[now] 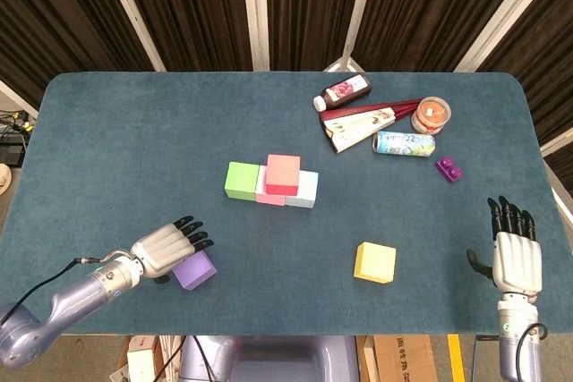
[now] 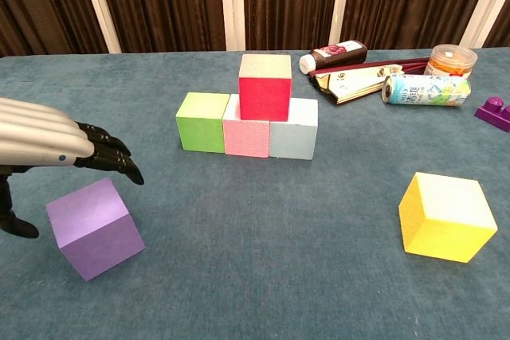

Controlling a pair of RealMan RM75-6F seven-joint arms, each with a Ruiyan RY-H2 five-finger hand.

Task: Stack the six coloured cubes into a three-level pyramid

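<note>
Left hand (image 1: pixel 166 250) spread, holding nothing, over the purple foam cube (image 1: pixel 194 269); right hand (image 1: pixel 516 258) flat, fingers apart, holding nothing.

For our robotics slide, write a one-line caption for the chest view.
Left hand hovers open over the purple cube; red cube tops the three-cube row.

My left hand (image 1: pixel 166 250) low over the near-left desk, palm down, fingers (image 2: pixel 107 153) stretched forward and slightly spread, thumb hanging below; nothing held. Left arm (image 1: pixel 63 303) runs back to the near-left corner. Right hand (image 1: pixel 515 257) at the near-right edge, flat, fingers straight and apart, pointing away, empty.
</note>
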